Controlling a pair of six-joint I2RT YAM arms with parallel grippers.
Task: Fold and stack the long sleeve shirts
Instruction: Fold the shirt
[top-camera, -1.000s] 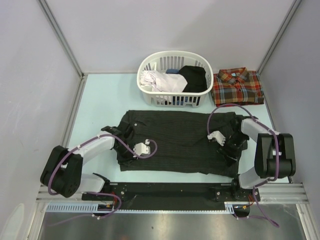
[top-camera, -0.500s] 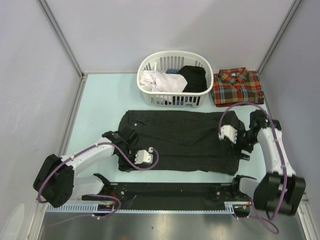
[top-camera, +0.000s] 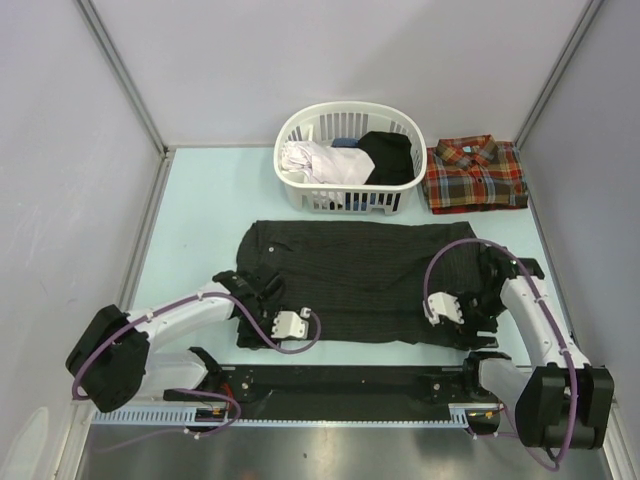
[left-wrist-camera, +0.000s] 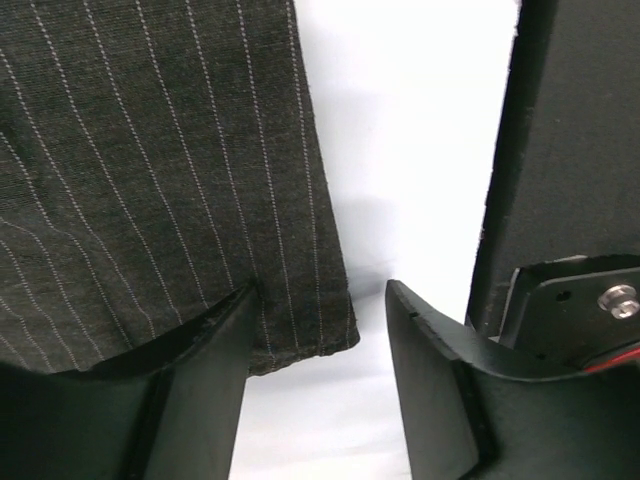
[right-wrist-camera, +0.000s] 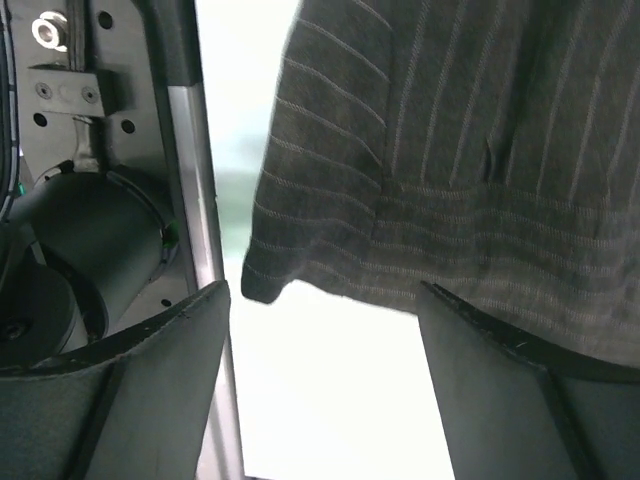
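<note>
The black-charcoal pinstriped shirt lies spread flat across the middle of the table. The red-orange-green plaid shirt lies folded at the back right. My left gripper is open at the shirt's near left corner; in the left wrist view the corner of the cloth sits between the jaws, against the left finger. My right gripper is open at the near right corner; in the right wrist view the hem hangs just beyond the open fingers.
A white laundry basket with white, blue and black clothes stands at the back centre. The black rail with the arm bases runs along the near edge. Grey walls enclose the table on three sides.
Both grippers have moved only slightly by the shirt's near corners; the right one has risen a little. The shirt's right end looks flatter than before.
</note>
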